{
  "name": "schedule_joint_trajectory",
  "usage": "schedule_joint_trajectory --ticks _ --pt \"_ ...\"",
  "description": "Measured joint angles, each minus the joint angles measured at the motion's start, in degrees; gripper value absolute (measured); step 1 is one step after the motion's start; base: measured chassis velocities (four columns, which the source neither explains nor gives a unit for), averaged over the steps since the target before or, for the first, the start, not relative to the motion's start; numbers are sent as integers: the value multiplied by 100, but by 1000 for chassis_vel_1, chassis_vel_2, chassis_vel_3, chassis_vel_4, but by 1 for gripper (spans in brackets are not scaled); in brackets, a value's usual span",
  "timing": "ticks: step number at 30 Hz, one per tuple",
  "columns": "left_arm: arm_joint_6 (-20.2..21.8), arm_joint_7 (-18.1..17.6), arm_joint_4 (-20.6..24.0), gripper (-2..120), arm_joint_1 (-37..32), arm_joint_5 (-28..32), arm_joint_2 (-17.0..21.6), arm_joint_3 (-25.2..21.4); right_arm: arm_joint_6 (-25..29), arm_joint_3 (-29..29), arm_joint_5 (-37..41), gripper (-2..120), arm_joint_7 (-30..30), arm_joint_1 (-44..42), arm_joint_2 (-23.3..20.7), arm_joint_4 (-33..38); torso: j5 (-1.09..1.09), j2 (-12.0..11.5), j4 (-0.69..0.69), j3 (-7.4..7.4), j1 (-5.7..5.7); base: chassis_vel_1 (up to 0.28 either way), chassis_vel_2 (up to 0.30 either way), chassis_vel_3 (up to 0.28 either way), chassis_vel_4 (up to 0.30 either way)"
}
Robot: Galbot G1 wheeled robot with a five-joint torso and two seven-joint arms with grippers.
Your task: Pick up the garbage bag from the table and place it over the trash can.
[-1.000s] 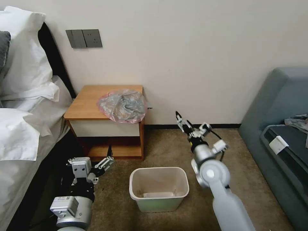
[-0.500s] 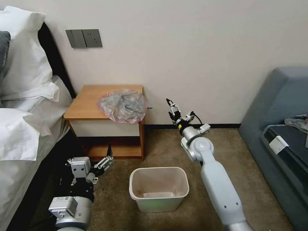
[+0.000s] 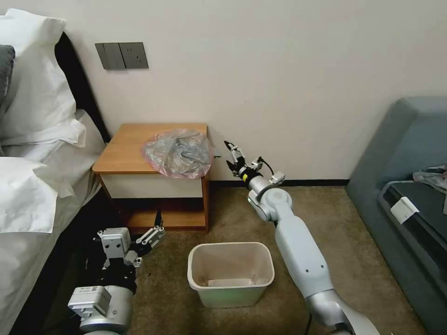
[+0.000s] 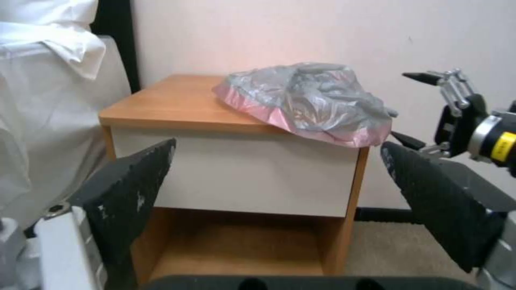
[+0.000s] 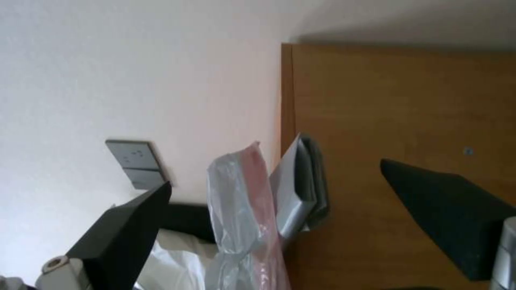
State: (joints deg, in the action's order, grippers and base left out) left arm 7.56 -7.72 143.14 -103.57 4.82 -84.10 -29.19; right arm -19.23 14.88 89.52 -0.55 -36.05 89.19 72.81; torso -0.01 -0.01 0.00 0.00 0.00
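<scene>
Our right hand (image 3: 231,153) hangs with its fingers spread wide, just beside the garbage bag (image 3: 177,152) on the side away from the bed, level with the bag's overhanging edge and not yet touching it. From the right wrist, the film's pinkish-red edge (image 5: 242,209) stands between our two dark fingers, with a folded grey flap next to it at the rim of the wood. The bag lies crumpled on the surface (image 3: 125,149), bunched toward the corner nearest our right hand, and part of it droops past the edge above the white drawer front. We judge it to be very light, soft and limp: thin wrinkled film that will fold and slide, not hold any shape, and will probably trail or cling as it lifts. It looks slippery too, so a shallow pinch on a single layer may slip free. The best place to take hold, in our view, is that overhanging rim with the pinkish-red band, where the film is gathered into several layers and hangs clear of the wood, so the fingers can close around it without scraping the surface. Farther from the bag, our left hand (image 3: 148,238) rests low in front of the surface's shelf, its fingers also spread wide, holding nothing. The trash can (image 3: 230,274) stands on the carpet below and in front of the bag, its mouth uncovered.
</scene>
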Motion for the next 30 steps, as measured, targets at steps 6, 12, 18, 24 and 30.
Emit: schedule_joint_trajectory --ticks 6,12,18,24,30 --pt "-3 40 10 100 -10 -25 -19 19 -10 -3 -26 96 -40 26 67 -78 0 0 0 0 0 0 0 0 0" --pt "-50 45 13 100 9 -40 -34 24 -35 -9 -20 75 -90 36 97 -169 0 0 -1 -1 0 0 0 0 0" --pt "-142 -45 13 100 4 -40 -41 28 -63 7 -37 54 -121 72 154 -238 1 0 0 0 0 0 0 0 0" --pt "-204 -60 13 100 -5 -148 -20 20 -76 -1 -83 29 -122 77 155 -243 1 1 -1 -1 0 0 0 0 0" --pt "-218 -58 2 100 -6 -184 -4 16 -80 3 -105 7 -122 78 147 -246 1 1 0 0 0 0 0 0 0"
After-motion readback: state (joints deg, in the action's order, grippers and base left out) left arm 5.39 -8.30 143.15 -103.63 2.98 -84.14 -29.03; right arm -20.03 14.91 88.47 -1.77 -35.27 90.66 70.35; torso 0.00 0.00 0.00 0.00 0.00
